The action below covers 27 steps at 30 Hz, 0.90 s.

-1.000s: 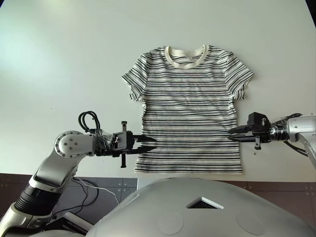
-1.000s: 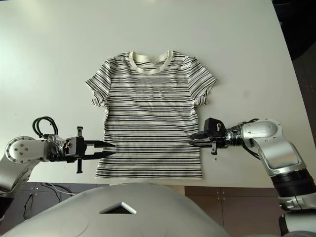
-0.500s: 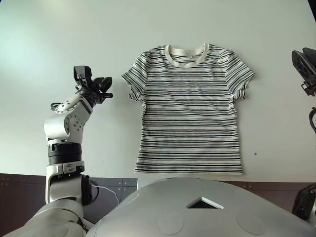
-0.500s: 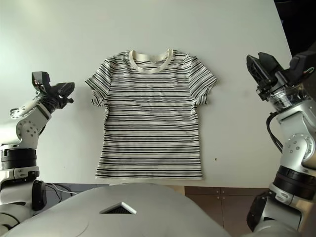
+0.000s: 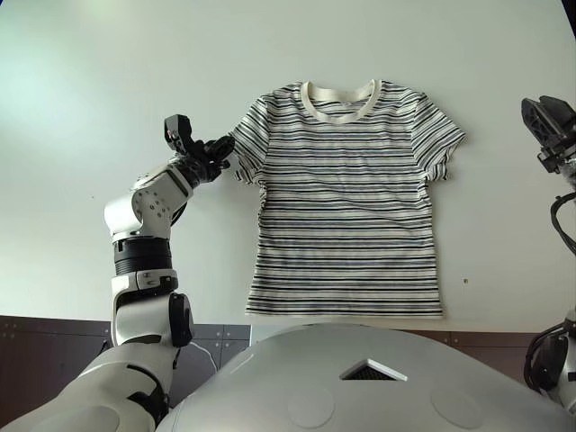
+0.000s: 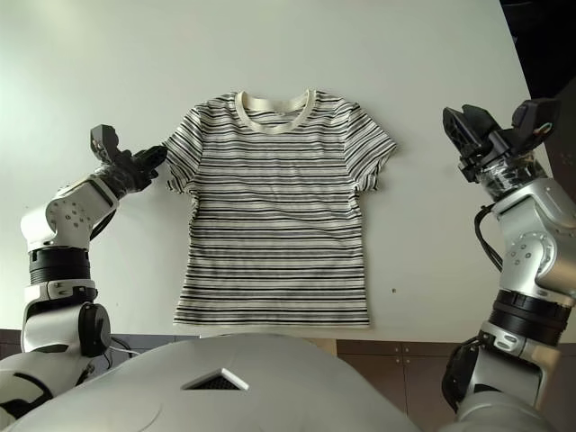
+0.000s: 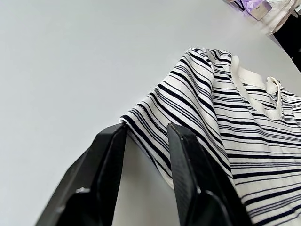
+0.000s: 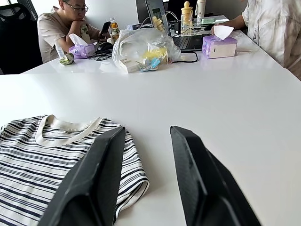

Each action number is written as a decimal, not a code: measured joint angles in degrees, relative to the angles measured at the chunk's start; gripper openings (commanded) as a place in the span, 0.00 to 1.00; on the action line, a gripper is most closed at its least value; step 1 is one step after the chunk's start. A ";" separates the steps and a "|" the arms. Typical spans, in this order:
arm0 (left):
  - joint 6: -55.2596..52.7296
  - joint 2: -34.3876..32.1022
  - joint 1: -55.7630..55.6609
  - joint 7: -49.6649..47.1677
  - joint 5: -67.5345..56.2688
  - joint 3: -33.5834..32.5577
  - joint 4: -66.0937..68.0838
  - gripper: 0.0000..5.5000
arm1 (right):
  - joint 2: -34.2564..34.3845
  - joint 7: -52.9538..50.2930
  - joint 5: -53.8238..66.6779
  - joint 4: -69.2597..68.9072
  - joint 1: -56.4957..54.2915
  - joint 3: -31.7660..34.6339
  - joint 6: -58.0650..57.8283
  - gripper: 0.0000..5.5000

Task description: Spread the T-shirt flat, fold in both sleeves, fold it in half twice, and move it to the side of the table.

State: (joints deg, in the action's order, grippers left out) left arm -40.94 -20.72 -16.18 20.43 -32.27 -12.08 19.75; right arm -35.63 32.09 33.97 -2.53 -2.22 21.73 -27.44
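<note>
Black-and-white striped T-shirt (image 5: 346, 198) lies flat on the white bench (image 5: 90, 90). Left gripper (image 5: 220, 151), jaws apart, sits right at its sleeve hem (image 7: 155, 110). Right gripper (image 6: 463, 135), spread too, hangs well off the other sleeve (image 5: 436, 135), stuffed clear plastic bag (image 8: 146, 47) far beyond.

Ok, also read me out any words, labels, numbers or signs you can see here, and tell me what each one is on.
No text can be read in these pictures.
T-shirt: stripes only, no print or label visible.
Table: plain white top, no markings.
Tissue box, bottle and plastic bag in the background: any print on them is too small to read.
</note>
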 measured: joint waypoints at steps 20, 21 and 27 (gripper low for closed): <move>-0.66 2.86 -3.64 1.66 1.57 0.27 -3.62 0.02 | 3.46 -1.27 -1.34 -1.26 -0.15 -0.53 0.31 0.32; -0.82 3.00 -3.59 1.65 1.86 0.95 -4.94 0.02 | 3.61 -1.38 -1.45 -1.55 0.01 -0.53 0.36 0.32; -2.87 5.07 -3.53 0.28 4.15 7.02 -13.50 0.02 | 5.60 -2.27 -2.36 -3.04 1.30 -0.72 0.96 0.32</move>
State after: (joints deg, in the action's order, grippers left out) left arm -43.82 -15.65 -19.71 20.71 -28.12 -5.06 6.24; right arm -30.02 29.83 31.61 -5.57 -0.92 21.01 -26.49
